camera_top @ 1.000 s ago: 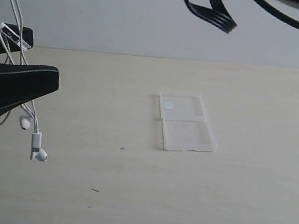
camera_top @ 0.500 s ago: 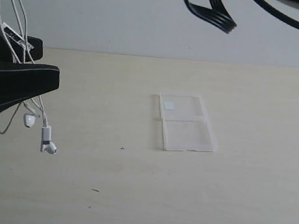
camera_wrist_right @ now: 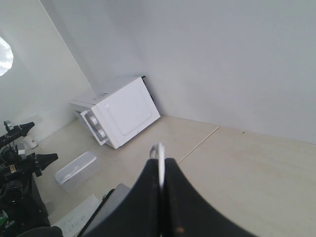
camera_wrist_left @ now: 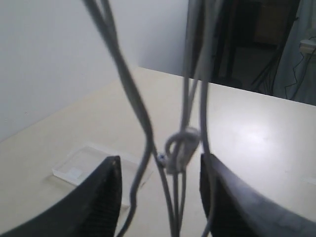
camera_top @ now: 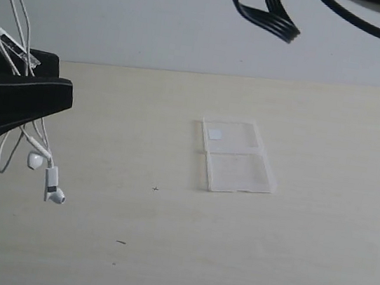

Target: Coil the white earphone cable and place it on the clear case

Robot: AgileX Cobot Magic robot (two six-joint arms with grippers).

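- The white earphone cable (camera_wrist_left: pixel 176 148) hangs in several loose strands from above, down through the left arm's fingers (camera_top: pixel 55 84) at the left edge of the counter (camera_top: pixel 301 257).
- We see those fingers reaching in level from the left, one above the other, clear of the counter.
- In the left wrist view they stand apart, with the strands running through the gap; none looks pinched there.
- The right arm's fingers (camera_wrist_right: pixel 167 170) are pressed together, with a thin white loop of the cable nipped between their tips. We do not see these fingers in the exterior view.
- Midway the cable is bunched into a small knot-like loop.
- Below the left fingers its two earbuds (camera_top: pixel 34 160) dangle free, one lower than the other, above the counter.
- A small white block (camera_top: pixel 17 49) on the cable sits beside the upper finger.
- The clear case (camera_top: pixel 236 165) lies flat and open near the counter's middle, well apart from the cable, with a white sticker (camera_top: pixel 214 133) on its far panel.
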